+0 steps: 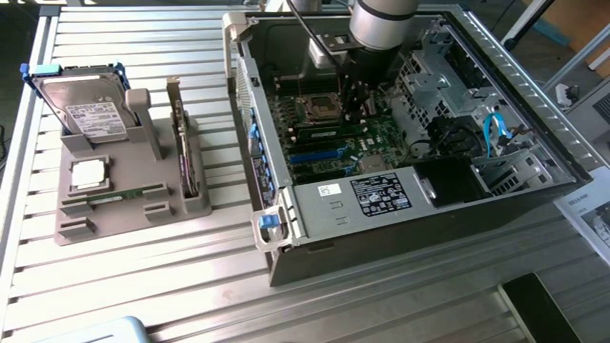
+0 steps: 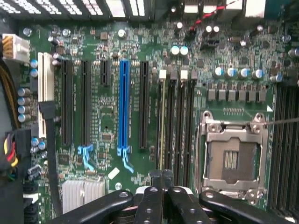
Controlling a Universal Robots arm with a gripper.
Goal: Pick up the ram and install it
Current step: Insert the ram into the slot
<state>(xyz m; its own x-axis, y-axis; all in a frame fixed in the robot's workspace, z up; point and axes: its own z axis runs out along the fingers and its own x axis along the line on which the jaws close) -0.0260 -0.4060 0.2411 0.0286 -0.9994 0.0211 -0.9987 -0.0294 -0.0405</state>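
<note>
— While the arm (image 1: 381,21) reaches down into the open computer case (image 1: 315,246), where does the gripper (image 2: 161,173) sit?

— Low over the motherboard (image 2: 107,116), at the end of the bank of memory slots; its two dark fingertips are pressed together with no gap between them; nothing is clamped between them.

— And the ram (image 2: 162,121)?

— In the wrist view a thin green-gold strip stands edge-on in the memory slot nearest the black expansion slots; it runs the length of that slot, between the blue slot (image 2: 123,107) on one side and the processor socket (image 2: 232,158) on the other; the three slots beside it look dark.

— Do the fingertips touch it?

— They line up with its near end; whether they press on it cannot be told.

— What lies outside the case?

— On the slatted table (image 1: 191,286), toward the exterior view's left, a gray holder (image 1: 114,214) stands close beside the case; a hard drive (image 1: 91,107) in a blue frame stands upright at its back; a square silver processor chip (image 1: 88,174) lies flat in a pocket; a second ram stick (image 1: 128,194) lies in the groove just below the chip; an expansion card (image 1: 181,139) stands on edge in the holder's side nearest the case.
</note>
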